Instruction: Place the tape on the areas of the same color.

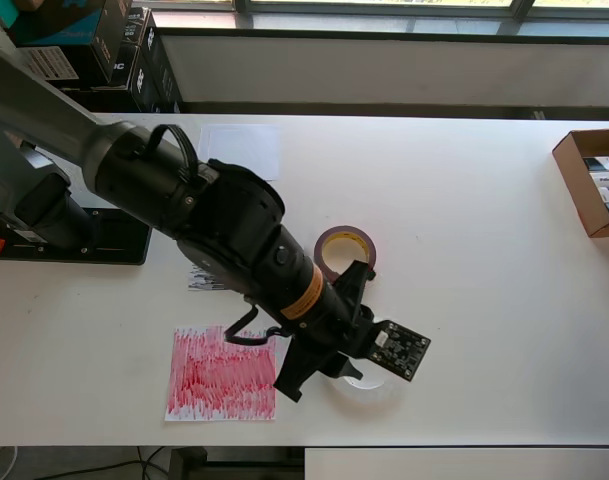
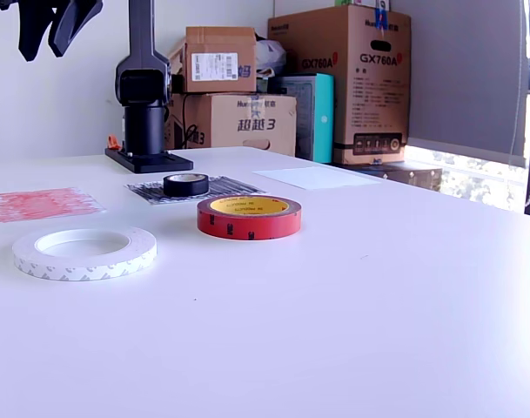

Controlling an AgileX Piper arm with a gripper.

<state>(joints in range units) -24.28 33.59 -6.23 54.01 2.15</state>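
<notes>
Tool (image 2: 49, 26): raised above white roll (image 2: 83, 252); I see fingers spread, empty.
Black roll (image 2: 186, 184): on black-scribbled sheet (image 2: 234, 185).
Red roll (image 2: 249, 217): on bare worktop (image 2: 378, 287).

Glossy red tape (image 2: 248, 217), matt white table (image 2: 378, 287), seemingly paper sheets (image 2: 40, 204).

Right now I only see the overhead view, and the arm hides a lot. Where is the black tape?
Observer: The black tape sits on the black sheet.
Operator: Is the gripper touching the white tape?
Observer: No. The gripper hangs high above the table; the white tape lies flat, on no sheet.
Operator: Which roll stands taller, red or white?
Observer: The red tape, seen from the side.
</notes>
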